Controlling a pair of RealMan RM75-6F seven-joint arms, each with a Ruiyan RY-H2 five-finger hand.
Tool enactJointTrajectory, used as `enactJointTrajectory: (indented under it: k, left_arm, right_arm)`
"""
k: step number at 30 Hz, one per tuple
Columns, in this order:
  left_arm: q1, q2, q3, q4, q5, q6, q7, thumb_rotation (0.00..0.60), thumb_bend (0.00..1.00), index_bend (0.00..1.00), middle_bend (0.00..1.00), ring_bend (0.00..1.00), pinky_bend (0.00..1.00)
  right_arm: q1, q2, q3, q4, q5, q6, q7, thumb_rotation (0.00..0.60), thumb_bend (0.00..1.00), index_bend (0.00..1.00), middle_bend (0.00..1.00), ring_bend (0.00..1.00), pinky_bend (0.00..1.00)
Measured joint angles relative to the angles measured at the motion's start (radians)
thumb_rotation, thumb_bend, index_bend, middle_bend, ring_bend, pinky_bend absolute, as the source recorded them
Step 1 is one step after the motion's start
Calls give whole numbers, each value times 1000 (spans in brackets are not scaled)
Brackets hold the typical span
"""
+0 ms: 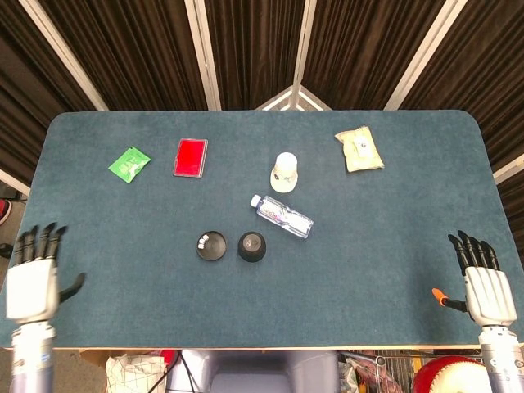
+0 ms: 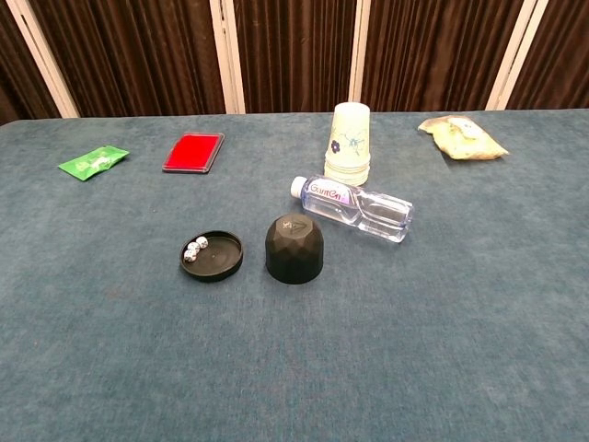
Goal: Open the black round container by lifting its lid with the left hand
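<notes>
Both parts — lid (image 2: 294,248), base (image 2: 213,255) — well apart from left hand (image 1: 33,280).

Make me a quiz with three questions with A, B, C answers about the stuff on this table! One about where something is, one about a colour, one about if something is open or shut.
1. Where does the black lid stand?
A. on the table beside the tray
B. on the paper cup
C. in the left hand

2. What colour is the flat case near the green packet?
A. yellow
B. red
C. white

3. How is the round black tray now?
A. covered
B. uncovered
C. tipped over

Answers:
1 A, the lid sits on the cloth just right of the tray.
2 B, its top is bright red.
3 B, small dice show inside it, and the left hand is away, open.
</notes>
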Motion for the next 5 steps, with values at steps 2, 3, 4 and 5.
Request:
enactJointTrajectory:
  k: [2, 3, 4, 5]
  left_arm:
    - [42, 39, 3, 26, 0, -2, -82, 600, 307, 166, 120, 0, 0]
    - [56, 57, 3, 34, 1, -7, -111, 600, 307, 167, 123, 0, 0]
    - [75, 80, 1, 41, 1, -16, -142, 600, 307, 167, 124, 0, 0]
    - [87, 93, 0, 44, 1, -26, -159, 600, 307, 168, 125, 0, 0]
  right_arm:
    - [0, 0, 0, 0, 0, 0, 0, 600, 185, 82, 0, 1, 36]
    - [0, 0, 0, 0, 0, 0, 0, 600, 185, 82, 0, 1, 36]
    - [0, 0, 0, 0, 0, 0, 0, 600, 185, 82, 0, 1, 36]
    - [0, 0, 0, 0, 0, 0, 0, 600, 185, 82, 0, 1, 36]
